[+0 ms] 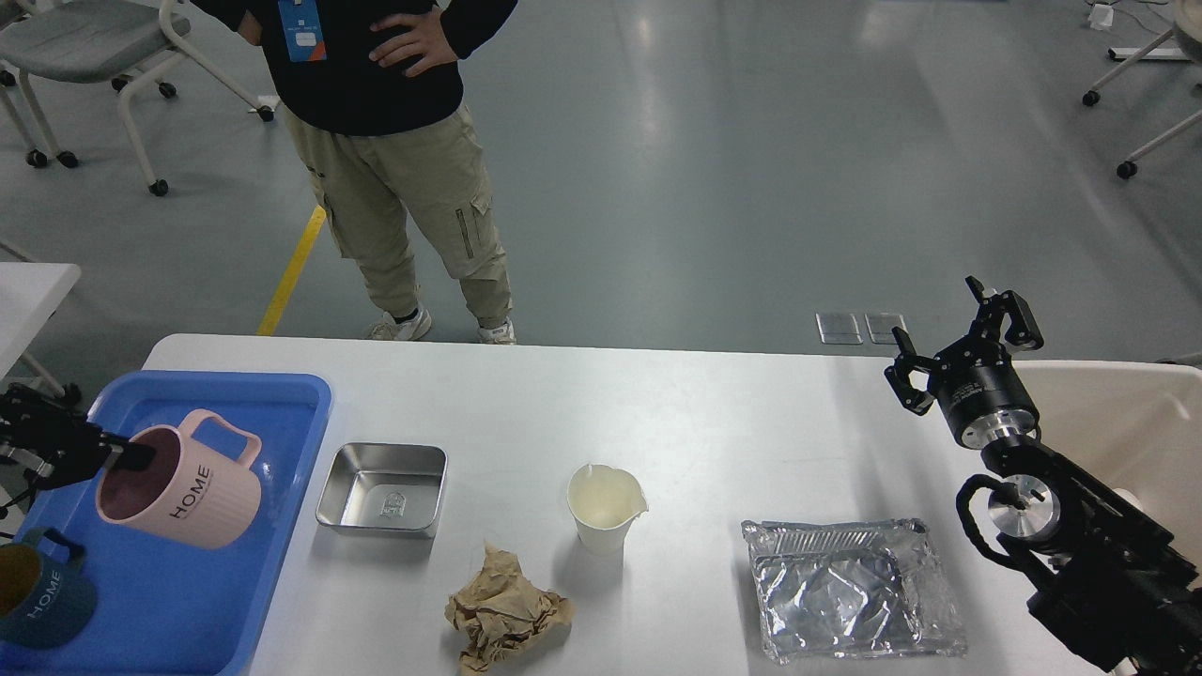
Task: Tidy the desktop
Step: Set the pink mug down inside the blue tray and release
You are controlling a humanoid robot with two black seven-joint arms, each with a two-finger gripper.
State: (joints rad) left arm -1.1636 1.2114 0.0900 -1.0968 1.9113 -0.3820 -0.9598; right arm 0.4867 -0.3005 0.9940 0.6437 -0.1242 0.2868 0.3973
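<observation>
Left gripper (127,455) pinches pink mug (178,488) rim, tilted, over blue tray (235,601) on desktop (657,413).
Level the mug below the jaws before release, clear of blue mug (42,601); right gripper (967,343) open, empty.

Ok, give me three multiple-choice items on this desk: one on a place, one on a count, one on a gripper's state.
1. Where is the pink mug?
A. over the blue tray
B. in the beige bin
C. beside the foil tray

2. How many mugs show?
A. one
B. two
C. three

3. How does the right gripper stand?
A. shut on the paper cup
B. shut on the crumpled paper
C. open, holding nothing

Key: 1 A, the left gripper holds it by the rim, tilted over the tray. 2 B, pink plus the dark blue mug. 3 C, its fingers are spread above the desktop.
</observation>
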